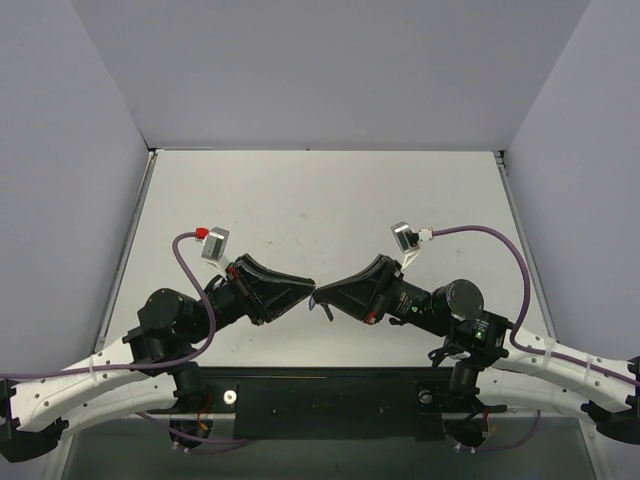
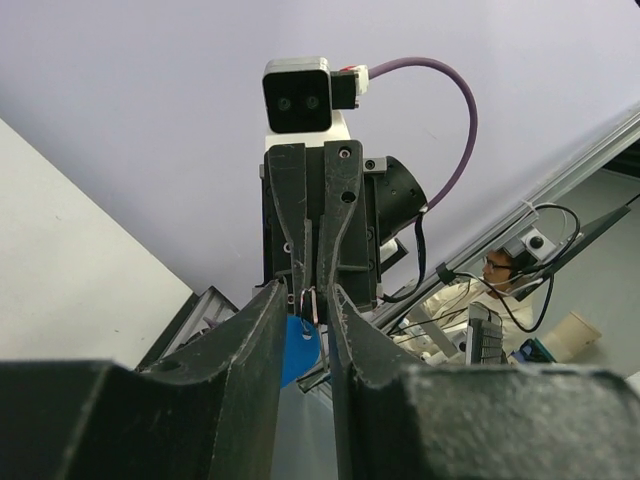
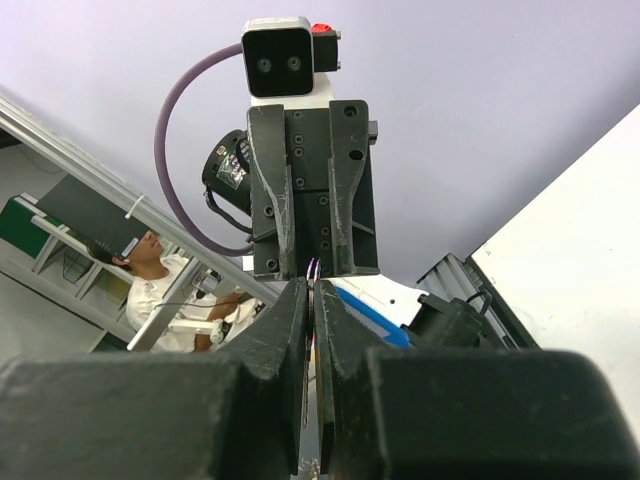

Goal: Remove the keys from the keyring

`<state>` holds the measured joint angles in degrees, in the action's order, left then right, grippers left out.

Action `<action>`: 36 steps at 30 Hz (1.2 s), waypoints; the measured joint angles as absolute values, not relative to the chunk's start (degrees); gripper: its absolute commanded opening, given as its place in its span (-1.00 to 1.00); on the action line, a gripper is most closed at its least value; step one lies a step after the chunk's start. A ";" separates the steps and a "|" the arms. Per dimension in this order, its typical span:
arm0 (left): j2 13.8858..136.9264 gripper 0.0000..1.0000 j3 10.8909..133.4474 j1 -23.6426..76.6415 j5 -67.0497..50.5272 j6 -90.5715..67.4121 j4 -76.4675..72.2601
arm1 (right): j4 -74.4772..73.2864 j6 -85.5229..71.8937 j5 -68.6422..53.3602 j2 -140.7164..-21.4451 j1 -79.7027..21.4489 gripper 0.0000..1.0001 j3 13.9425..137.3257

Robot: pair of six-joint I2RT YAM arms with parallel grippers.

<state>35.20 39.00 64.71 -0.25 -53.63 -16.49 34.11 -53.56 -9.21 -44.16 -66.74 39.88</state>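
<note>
Black arms (image 1: pixel 262 290), white base links (image 1: pixel 80 385), purple cables (image 1: pixel 180 262), grey wrist cameras (image 1: pixel 214 243).

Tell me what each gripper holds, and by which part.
Left gripper holds nothing yet, still closing on the keyring; right gripper pinches a thin metal piece at its end; key or ring, unclear.

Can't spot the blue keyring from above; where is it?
Left wrist view: the keyring sits between the fingers of the left gripper, where the right gripper meets them.

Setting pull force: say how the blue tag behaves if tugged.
The blue tag hangs from a thin ring, so it likely swings rather than resists. It looks like small, thin plastic: probably light and fairly stiff. Its smooth face may slip when pinched.
</note>
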 measured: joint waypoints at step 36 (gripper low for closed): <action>45.30 -1.00 68.23 66.89 -12.47 -33.95 20.78 | 12.53 -49.60 -20.58 -48.36 -66.74 -1.00 55.68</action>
